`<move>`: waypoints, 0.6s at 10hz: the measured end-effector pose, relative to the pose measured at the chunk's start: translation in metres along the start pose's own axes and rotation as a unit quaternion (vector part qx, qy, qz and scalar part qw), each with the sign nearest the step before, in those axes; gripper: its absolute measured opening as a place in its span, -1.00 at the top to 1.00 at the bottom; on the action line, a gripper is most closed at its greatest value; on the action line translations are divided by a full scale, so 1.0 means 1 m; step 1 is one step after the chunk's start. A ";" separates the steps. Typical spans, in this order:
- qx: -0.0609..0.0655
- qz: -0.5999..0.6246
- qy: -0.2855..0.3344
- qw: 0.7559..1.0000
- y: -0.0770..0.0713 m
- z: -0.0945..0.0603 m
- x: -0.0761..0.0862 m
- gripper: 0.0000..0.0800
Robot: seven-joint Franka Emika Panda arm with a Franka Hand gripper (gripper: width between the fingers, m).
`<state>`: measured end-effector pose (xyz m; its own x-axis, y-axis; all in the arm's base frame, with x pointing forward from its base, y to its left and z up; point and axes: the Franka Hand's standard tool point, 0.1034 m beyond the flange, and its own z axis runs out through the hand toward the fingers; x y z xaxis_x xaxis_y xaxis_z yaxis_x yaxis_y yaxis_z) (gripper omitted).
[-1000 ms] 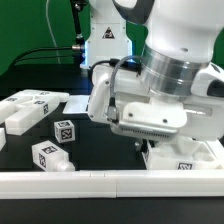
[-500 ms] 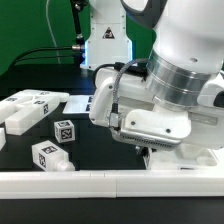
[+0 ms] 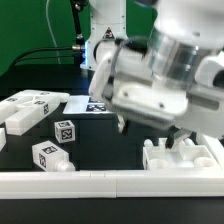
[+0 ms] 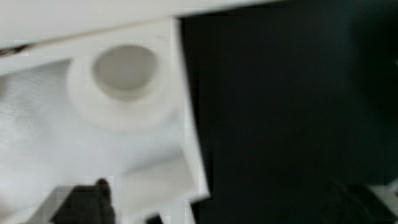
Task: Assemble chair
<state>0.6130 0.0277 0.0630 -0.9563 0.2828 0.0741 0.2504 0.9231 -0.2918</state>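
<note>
The chair is in loose white tagged parts. One blocky part (image 3: 181, 156) with raised posts lies at the exterior view's lower right, against the front rail. My gripper (image 3: 150, 132) hangs just above it, blurred by motion, with its dark fingers (image 3: 123, 124) spread apart and nothing between them. In the wrist view the same white part (image 4: 107, 110) fills one side, with a round socket (image 4: 125, 70) showing. The gripper (image 4: 222, 205) is open over its edge, and one dark fingertip (image 4: 80, 200) shows beside it.
More chair parts lie at the exterior view's left: a flat panel (image 3: 36, 100), a block (image 3: 25, 118) and two tagged pieces (image 3: 63, 130) (image 3: 48, 155). The long white rail (image 3: 90, 183) runs along the front. The marker board (image 3: 92, 104) lies behind, by the robot base (image 3: 105, 45).
The arm has lifted up and away from the white part at the lower right. The part stays on the table, now uncovered. The parts on the left have not moved.
</note>
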 end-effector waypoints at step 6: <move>-0.022 0.217 -0.019 0.976 -0.022 -0.013 0.030 -0.62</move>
<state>0.5811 0.0193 0.0836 -0.7638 0.6401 -0.0836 0.6382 0.7294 -0.2465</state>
